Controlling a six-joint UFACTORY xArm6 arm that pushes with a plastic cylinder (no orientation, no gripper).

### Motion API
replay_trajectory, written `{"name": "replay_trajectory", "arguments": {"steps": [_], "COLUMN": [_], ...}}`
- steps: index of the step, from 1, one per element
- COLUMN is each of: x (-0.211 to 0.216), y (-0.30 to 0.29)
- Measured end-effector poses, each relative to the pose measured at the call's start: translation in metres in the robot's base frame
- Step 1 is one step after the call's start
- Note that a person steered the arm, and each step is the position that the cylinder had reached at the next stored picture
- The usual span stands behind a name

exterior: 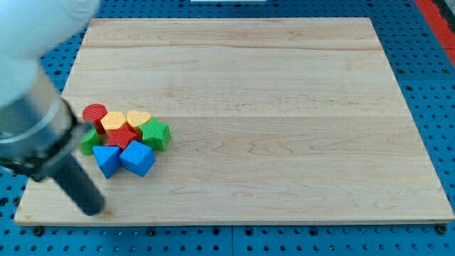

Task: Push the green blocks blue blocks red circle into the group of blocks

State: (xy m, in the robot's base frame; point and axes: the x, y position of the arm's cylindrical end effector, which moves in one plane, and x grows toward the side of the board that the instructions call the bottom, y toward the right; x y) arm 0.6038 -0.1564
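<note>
A tight cluster of blocks sits at the left of the wooden board [284, 107]. It holds a red circle [94, 114], a yellow block [114, 121], a yellow heart [138, 119], a red block [122, 137], a green star-like block [156, 134], a second green block [89, 140] partly hidden behind the rod, a blue triangle [106, 159] and a blue cube [138, 158]. My tip [92, 208] is at the lower left, below and left of the blue triangle, apart from it.
The arm's large blurred white and dark body [32, 85] fills the view's upper left and covers the board's left edge. A blue pegboard [426, 71] surrounds the board.
</note>
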Motion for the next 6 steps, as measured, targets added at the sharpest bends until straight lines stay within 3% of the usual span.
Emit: {"name": "replay_trajectory", "arguments": {"steps": [1, 4, 5, 6], "x": [-0.008, -0.05, -0.051, -0.024], "y": [0.05, 0.034, 0.029, 0.049]}}
